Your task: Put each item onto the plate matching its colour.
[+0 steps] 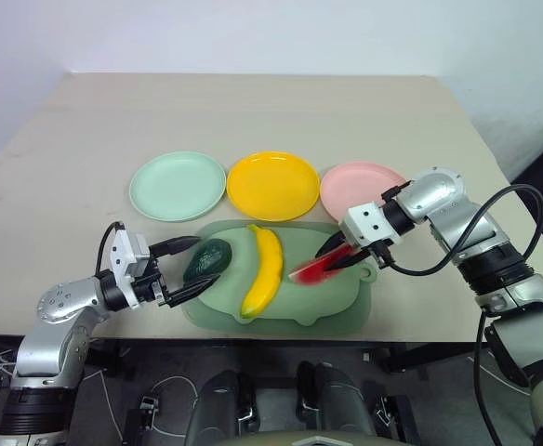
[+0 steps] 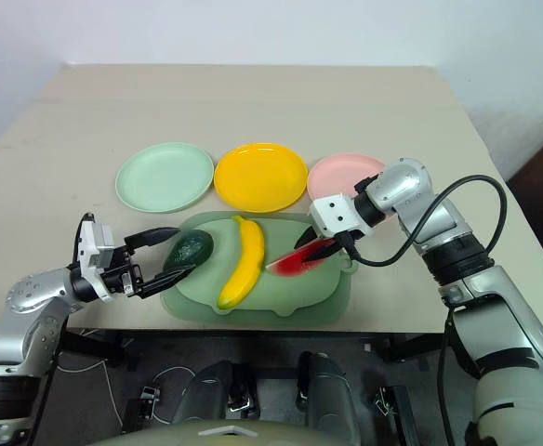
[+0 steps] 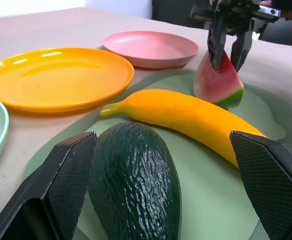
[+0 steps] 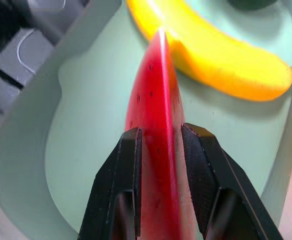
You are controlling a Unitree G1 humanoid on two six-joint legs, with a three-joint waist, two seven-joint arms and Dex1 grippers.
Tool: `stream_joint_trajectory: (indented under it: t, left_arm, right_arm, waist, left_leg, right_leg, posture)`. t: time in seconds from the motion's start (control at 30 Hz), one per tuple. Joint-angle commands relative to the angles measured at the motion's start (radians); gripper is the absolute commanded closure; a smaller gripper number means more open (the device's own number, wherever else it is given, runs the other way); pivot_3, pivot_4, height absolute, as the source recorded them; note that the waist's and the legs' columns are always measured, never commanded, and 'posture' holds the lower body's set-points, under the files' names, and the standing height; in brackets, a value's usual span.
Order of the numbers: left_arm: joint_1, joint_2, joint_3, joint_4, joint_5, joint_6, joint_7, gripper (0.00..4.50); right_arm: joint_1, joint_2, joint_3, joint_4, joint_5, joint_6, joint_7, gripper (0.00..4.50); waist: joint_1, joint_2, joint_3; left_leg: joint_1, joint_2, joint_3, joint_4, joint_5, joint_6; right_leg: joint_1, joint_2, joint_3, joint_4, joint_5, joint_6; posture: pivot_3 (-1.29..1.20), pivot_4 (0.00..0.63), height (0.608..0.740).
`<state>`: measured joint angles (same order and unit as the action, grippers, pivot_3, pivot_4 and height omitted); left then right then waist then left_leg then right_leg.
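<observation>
On the pale green mat (image 1: 346, 311) lie a dark green avocado (image 1: 206, 258) and a yellow banana (image 1: 264, 269). My right gripper (image 1: 339, 253) is shut on the red watermelon slice (image 1: 316, 270), its fingers (image 4: 123, 175) pinching both flat sides over the mat's right part. My left gripper (image 1: 186, 267) is open at the mat's left edge, its fingers (image 3: 68, 175) either side of the avocado without touching it. Behind the mat stand the mint green plate (image 1: 178, 185), the yellow plate (image 1: 272, 185) and the pink plate (image 1: 360, 187).
The beige table (image 1: 253, 111) stretches bare behind the plates. Its front edge runs just below the mat, and the right edge lies close beyond my right arm.
</observation>
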<state>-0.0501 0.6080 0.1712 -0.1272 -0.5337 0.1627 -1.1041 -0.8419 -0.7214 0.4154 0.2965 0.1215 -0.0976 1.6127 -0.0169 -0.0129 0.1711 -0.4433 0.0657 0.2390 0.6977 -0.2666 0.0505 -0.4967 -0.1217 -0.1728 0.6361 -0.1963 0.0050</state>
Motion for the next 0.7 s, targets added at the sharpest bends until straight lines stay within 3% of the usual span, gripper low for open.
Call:
stream_joint_trajectory:
  t: [0.03,0.1,0.4,0.7]
  left_arm:
    - [-0.018,0.009,0.002,-0.031,-0.011,0.003,0.004,0.0]
    - [-0.027,0.008,-0.002,-0.033,-0.01,0.009,0.006,0.0]
    - [-0.032,0.01,0.001,-0.045,-0.008,0.023,0.01,0.0]
    - [-0.034,0.003,-0.003,-0.048,-0.008,0.021,0.022,0.0]
  right_arm:
    - [0.011,-0.017,-0.031,-0.027,-0.008,-0.002,0.0,3.19]
    - [0.009,-0.014,-0.024,-0.02,-0.024,-0.003,-0.007,3.19]
    - [-0.008,-0.02,0.003,-0.007,-0.101,-0.012,0.001,0.28]
    - [-0.022,0.011,0.039,-0.053,-0.155,-0.032,-0.001,0.28]
  waist:
    - [0.0,0.0,0.0]
    - [0.0,0.0,0.0]
    - [-0.001,0.0,0.0]
    - [-0.001,0.0,0.0]
  left_leg:
    - [0.0,0.0,0.0,0.0,0.0,0.0]
    - [0.0,0.0,0.0,0.0,0.0,0.0]
    - [0.0,0.0,0.0,0.0,0.0,0.0]
    - [0.0,0.0,0.0,0.0,0.0,0.0]
  right_leg:
    - [0.0,0.0,0.0,0.0,0.0,0.0]
    - [0.0,0.0,0.0,0.0,0.0,0.0]
    - [0.0,0.0,0.0,0.0,0.0,0.0]
    - [0.0,0.0,0.0,0.0,0.0,0.0]
  posture:
    - [0.0,0.15,0.696]
    - [0.0,0.15,0.696]
    - [0.0,0.15,0.696]
    - [0.0,0.15,0.696]
